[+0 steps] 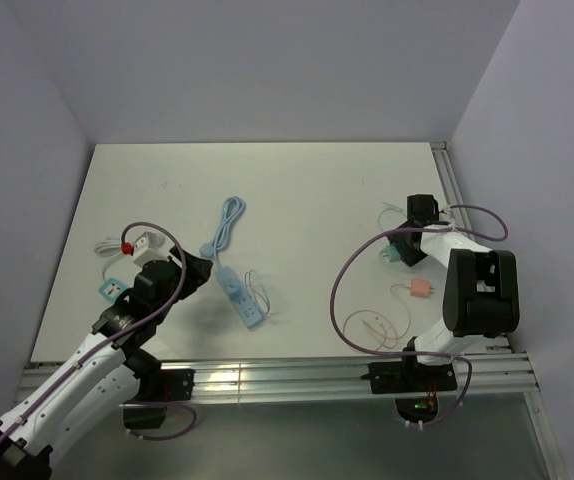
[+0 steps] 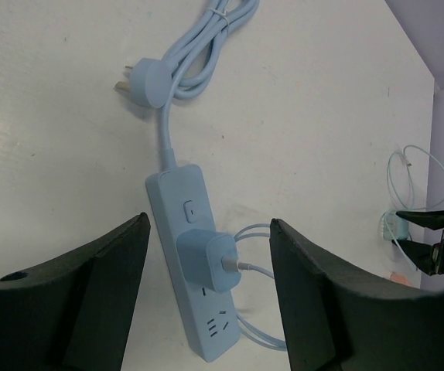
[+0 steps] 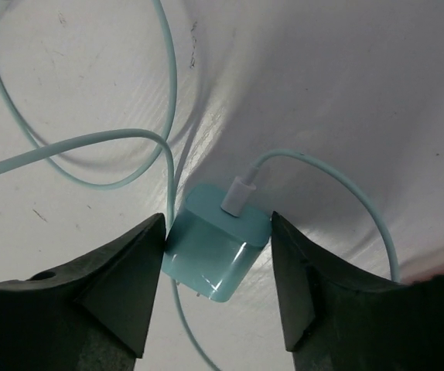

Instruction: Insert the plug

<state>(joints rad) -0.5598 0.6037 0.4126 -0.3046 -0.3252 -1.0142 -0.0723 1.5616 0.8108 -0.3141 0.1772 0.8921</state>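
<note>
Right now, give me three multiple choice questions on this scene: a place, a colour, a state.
1. The right pincer hangs over: A the teal charger, B the coiled cable, C a pink charger.
2. The power strip below the left pincer is: A white, B blue, C pink.
3. The blue charger on that strip is: A plugged in, B lying loose, C in a pincer.
Answers: A, its fingers flank it; B, body and cable are blue; A, it sits seated on the strip.
</note>
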